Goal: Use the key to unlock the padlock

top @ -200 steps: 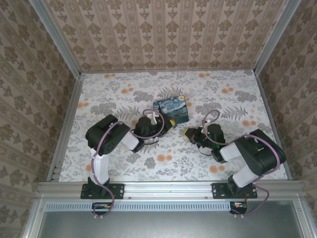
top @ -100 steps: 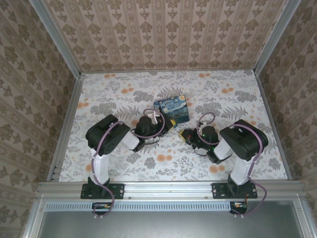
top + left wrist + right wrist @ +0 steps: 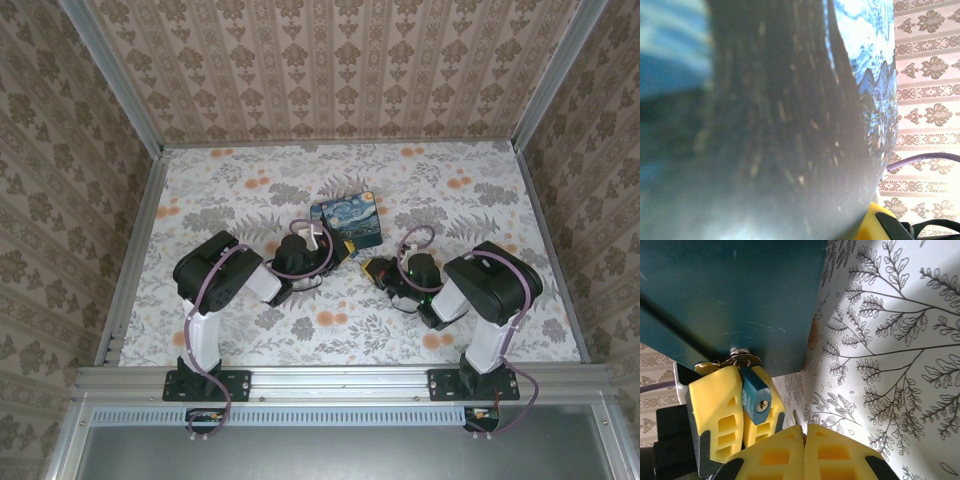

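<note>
Padlock (image 3: 756,399) clamped in left gripper (image 3: 746,374), keyhole (image 3: 759,403) facing key (image 3: 796,417) pinched by closed right gripper (image 3: 804,430); insertion and turning remain.

Black-and-white arms (image 3: 215,275), purple cables (image 3: 925,158), yellow fingers (image 3: 775,455)

Three walls (image 3: 330,70) papered in beige damask stripes enclose the bench (image 3: 230,190), whose pale cover bears grey fern leaves and orange blossoms. Aluminium rails (image 3: 340,378) frame its edges; the light is soft and even.
</note>
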You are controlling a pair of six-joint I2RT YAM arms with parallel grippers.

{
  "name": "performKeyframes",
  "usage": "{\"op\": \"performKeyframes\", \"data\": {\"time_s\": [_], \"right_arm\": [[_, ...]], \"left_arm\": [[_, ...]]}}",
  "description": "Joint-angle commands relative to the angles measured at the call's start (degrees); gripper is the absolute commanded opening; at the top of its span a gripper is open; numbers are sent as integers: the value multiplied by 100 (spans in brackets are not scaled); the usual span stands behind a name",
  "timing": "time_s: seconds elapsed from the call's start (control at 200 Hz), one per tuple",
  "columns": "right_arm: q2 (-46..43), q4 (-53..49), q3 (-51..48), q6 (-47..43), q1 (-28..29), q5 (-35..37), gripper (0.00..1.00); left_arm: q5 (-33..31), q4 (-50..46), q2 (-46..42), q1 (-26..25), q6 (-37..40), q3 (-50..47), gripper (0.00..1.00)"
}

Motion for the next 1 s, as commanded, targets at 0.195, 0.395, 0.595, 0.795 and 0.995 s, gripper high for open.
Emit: {"op": "performKeyframes", "data": {"time_s": [0.195, 0.395, 0.595, 0.795, 0.995], "right_arm": [[-372, -230, 241, -47, 37, 82, 0], [-382, -344, 332, -82, 37, 76, 0], [-314, -338, 370, -139, 37, 121, 0], [-244, -70, 356, -313, 42, 208, 0], [-295, -20, 370, -779, 37, 223, 0]], "left_arm": [[2, -402, 55, -36, -28, 15, 0], [-2, -406, 31, -46, -24, 24, 0], [13, -398, 18, -74, -117, 56, 0], [37, -380, 22, -148, -385, 131, 0], [23, -380, 17, -232, -704, 165, 0]]}}
